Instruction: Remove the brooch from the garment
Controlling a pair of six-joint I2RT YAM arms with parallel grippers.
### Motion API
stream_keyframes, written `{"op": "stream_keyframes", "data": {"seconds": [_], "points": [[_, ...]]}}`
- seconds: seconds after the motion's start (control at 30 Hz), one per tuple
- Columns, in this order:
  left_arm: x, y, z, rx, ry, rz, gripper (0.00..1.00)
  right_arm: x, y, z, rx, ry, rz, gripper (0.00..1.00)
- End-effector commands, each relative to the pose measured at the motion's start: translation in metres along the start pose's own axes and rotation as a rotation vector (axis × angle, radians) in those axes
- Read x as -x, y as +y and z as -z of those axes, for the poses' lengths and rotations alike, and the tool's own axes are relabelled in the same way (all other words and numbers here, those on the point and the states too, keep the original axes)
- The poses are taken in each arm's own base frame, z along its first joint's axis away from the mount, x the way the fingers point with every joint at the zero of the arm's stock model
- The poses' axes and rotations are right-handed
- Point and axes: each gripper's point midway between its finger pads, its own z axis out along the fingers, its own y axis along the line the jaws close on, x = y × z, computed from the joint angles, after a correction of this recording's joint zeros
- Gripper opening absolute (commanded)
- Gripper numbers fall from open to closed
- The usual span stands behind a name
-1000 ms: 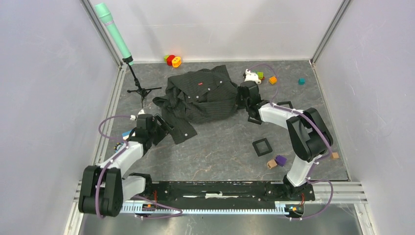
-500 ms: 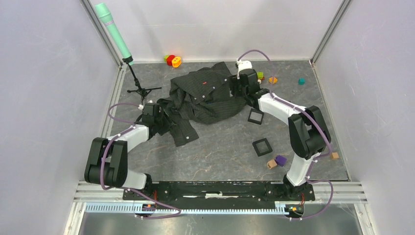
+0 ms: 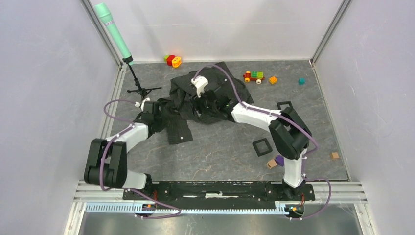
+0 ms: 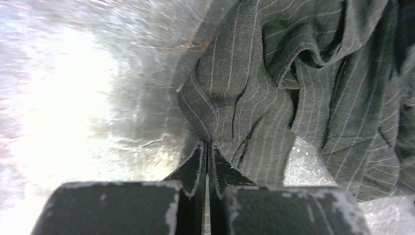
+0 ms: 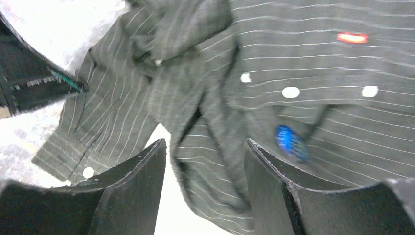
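Top external: grey table [image 3: 220, 147], pale walls [image 3: 220, 24]

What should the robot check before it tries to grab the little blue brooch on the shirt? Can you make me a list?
1. Brooch in sight: ok, it shows blue on the garment, below the white buttons.
2. Right end effector open: ok, jaws wide apart.
3. Brooch between those jaws: not ok, it lies outside the gap, beyond one jaw.
4. Left end effector holding the garment: ok, shut on a fold at its edge.
5. How the brooch is fastened: cannot tell, the picture is too blurred.
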Motion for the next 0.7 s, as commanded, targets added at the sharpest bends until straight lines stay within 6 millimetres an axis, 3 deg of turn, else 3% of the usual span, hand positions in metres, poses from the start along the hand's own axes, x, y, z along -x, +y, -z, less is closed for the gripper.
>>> {"op": "stream_keyframes", "data": {"seconds": [0.0,0.07,0.17,0.27,0.33,0.37,0.4,0.6,0.67], "points": [[0.032,0.012,0.029,0.039,-0.191,0.08,0.02,-0.012,0.033,-0.024,0.058,0.025,0.019,0.63],[0.043,0.028,0.042,0.099,-0.272,0.139,0.02,-0.021,0.04,-0.034,0.062,0.053,0.022,0.62],[0.051,0.052,0.056,0.198,-0.343,0.227,0.02,-0.039,0.032,-0.051,-0.006,0.13,0.038,0.57],[0.059,0.055,0.065,0.208,-0.388,0.261,0.02,-0.056,0.027,-0.061,-0.034,0.189,0.046,0.4],[0.064,0.056,0.071,0.208,-0.411,0.28,0.02,-0.062,0.024,-0.056,-0.043,0.205,0.05,0.18],[0.067,0.056,0.073,0.212,-0.425,0.289,0.02,-0.063,0.022,-0.049,-0.052,0.21,0.052,0.04],[0.07,0.057,0.076,0.217,-0.442,0.296,0.02,-0.063,0.02,-0.04,-0.063,0.208,0.059,0.0],[0.089,0.064,0.091,0.266,-0.523,0.326,0.02,-0.048,0.016,0.048,-0.037,0.143,0.1,0.0],[0.093,0.066,0.093,0.285,-0.532,0.337,0.02,-0.06,0.015,0.077,-0.028,0.153,0.101,0.0]]}}
